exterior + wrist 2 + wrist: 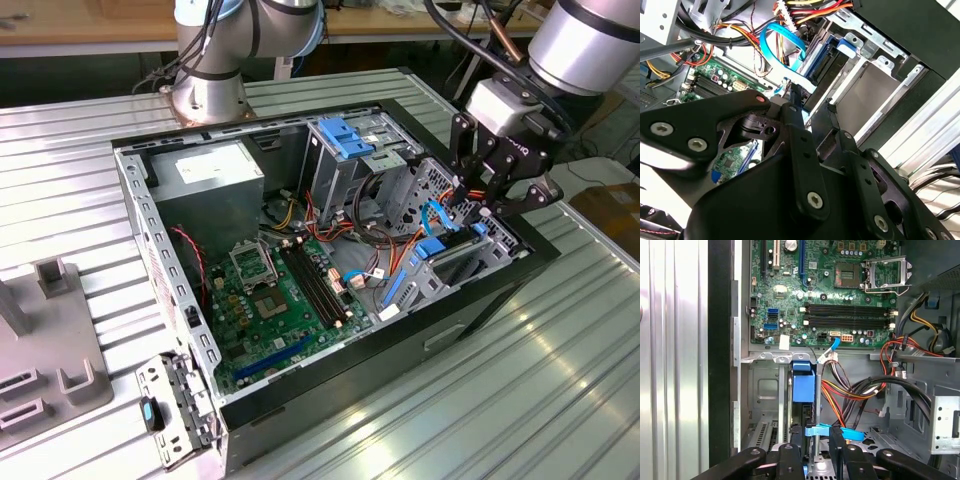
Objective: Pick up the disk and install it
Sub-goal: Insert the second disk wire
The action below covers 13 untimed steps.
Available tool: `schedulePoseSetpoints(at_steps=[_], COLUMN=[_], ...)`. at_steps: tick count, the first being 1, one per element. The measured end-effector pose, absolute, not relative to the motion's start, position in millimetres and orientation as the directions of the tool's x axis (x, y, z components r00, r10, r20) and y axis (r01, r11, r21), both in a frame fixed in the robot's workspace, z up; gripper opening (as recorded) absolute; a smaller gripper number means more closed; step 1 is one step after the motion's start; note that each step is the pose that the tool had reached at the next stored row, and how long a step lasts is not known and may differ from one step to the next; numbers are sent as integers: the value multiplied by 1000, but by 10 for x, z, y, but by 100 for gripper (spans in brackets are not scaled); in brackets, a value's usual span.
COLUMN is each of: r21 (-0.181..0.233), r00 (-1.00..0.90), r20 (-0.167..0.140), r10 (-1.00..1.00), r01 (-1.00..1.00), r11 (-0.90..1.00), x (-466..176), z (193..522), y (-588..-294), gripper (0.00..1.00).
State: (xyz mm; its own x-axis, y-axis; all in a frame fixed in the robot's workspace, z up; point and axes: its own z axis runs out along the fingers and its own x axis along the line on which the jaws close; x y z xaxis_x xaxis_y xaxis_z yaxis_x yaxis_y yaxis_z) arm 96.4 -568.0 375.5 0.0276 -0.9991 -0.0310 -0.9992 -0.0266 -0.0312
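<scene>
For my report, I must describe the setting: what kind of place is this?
Probably a robotics lab bench: an open computer case lies on a ribbed metal table, with a second arm's base and wooden benches behind.

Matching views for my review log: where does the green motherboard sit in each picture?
Exterior view: the motherboard lies on the floor of the case, to the exterior view's left of the gripper.
First wrist view: it lies beyond the gripper, past the coloured wires.
Second wrist view: part of it shows behind the gripper.
Shared landmark: the gripper.
</scene>
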Motion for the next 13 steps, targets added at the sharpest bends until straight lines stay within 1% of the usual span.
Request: schedulePoseSetpoints(at_steps=[9, 13], r21=[-31, -31], r00=[27, 56], r20=[-31, -31], r10=[-999, -998], r01=[-999, -998], r11=[-26, -55], x=[968, 1205], z=[3755, 3755], y=[-5678, -5669], gripper=[36, 36])
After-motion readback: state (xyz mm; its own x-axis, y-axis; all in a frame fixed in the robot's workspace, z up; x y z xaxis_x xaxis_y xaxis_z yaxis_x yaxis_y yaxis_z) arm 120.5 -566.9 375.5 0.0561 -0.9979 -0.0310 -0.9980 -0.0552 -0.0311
